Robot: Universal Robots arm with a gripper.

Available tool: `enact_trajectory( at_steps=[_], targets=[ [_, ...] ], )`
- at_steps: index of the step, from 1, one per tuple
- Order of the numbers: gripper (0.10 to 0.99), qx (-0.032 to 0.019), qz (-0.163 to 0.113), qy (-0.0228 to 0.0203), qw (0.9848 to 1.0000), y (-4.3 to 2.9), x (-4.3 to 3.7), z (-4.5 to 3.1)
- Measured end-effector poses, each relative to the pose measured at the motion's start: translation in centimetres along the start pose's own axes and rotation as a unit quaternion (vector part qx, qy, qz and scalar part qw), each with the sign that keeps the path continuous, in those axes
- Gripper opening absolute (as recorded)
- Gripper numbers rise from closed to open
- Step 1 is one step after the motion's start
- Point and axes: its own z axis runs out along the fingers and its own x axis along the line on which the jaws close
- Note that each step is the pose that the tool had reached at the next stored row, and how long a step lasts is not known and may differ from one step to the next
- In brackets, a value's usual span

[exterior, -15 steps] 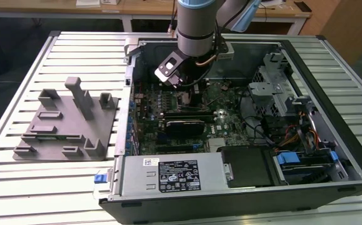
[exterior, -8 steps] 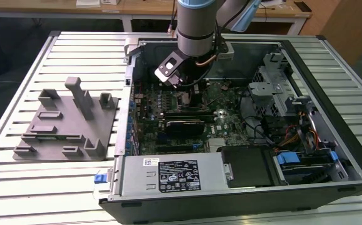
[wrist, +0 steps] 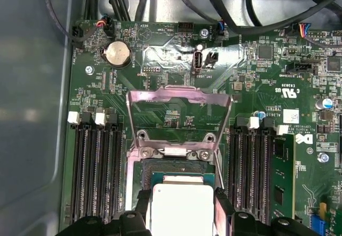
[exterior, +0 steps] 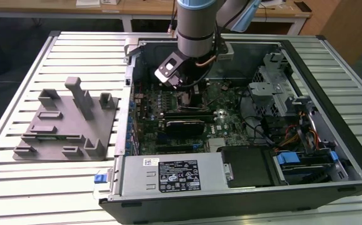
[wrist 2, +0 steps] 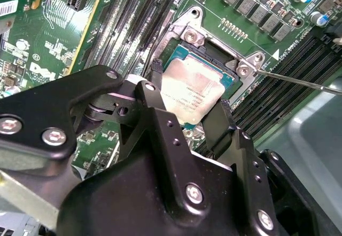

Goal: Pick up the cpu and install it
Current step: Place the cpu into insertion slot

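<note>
Gripper (wrist 2: 189, 90) jaws pinch the cpu (wrist: 181, 210) by two opposite edges at the open motherboard socket (wrist: 176, 168), load frame (wrist: 160, 92) raised. Sound placement keeps the cpu level, square to the socket, lowered without sideways slide.

In the second wrist view the claw (wrist 2: 189, 86) hides one cpu (wrist 2: 193, 92) corner (seated in its socket (wrist 2: 188, 35) or not: unclear).

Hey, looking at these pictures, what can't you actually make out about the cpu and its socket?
Second wrist view: the pincer body covers the near edge of the cpu, so whether it is seated in the socket is unclear.
First wrist view: the picture's edge and the pincer cut off part of the cpu.
Exterior view: the arm hides the cpu and socket.
</note>
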Motion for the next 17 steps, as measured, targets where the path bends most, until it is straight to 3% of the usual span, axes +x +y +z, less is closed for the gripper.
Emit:
enact_trajectory(
  at_steps=[17],
  targets=[
    [0.549,0.0111,0.0,-0.0006,0.9999,0.33,0.47,1.17]
  ],
)
